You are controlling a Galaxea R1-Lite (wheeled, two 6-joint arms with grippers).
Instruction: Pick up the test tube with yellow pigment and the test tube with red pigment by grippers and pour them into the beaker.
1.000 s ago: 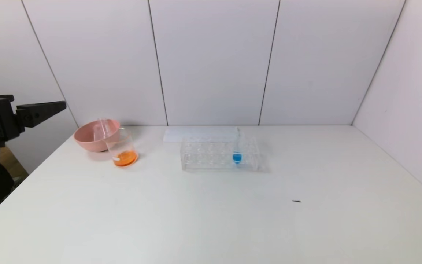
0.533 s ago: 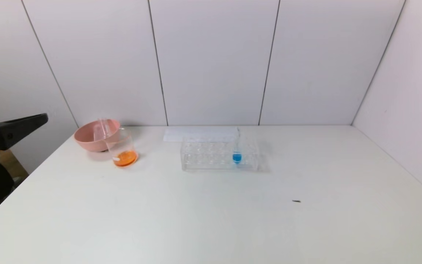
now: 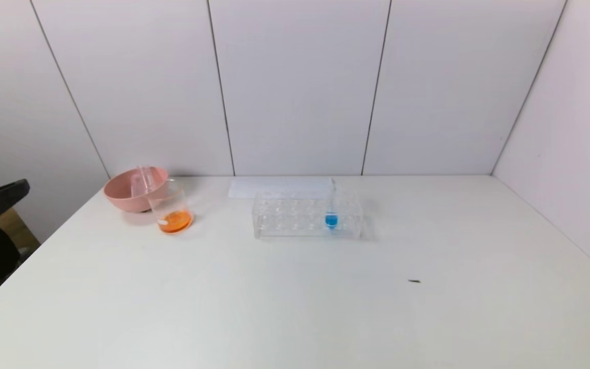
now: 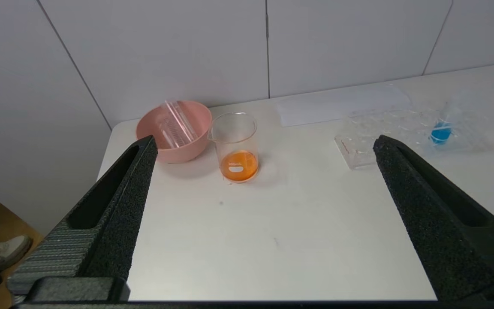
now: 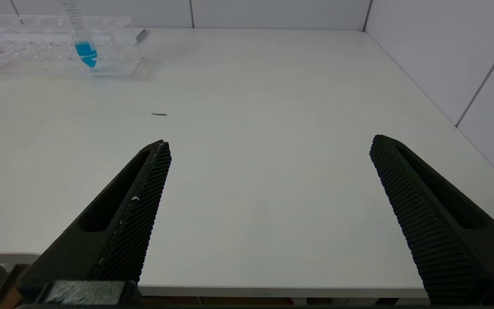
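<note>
left gripper: off the table's left edge, jaws spread wide, holding nothing
right gripper: low at the table's near edge, jaws wide apart, empty
table: white, walled by pale panels
rack: clear, holds one blue-liquid tube
pink bowl: two empty clear tubes lean inside
beaker: just beside the bowl, orange liquid at its bottom
</note>
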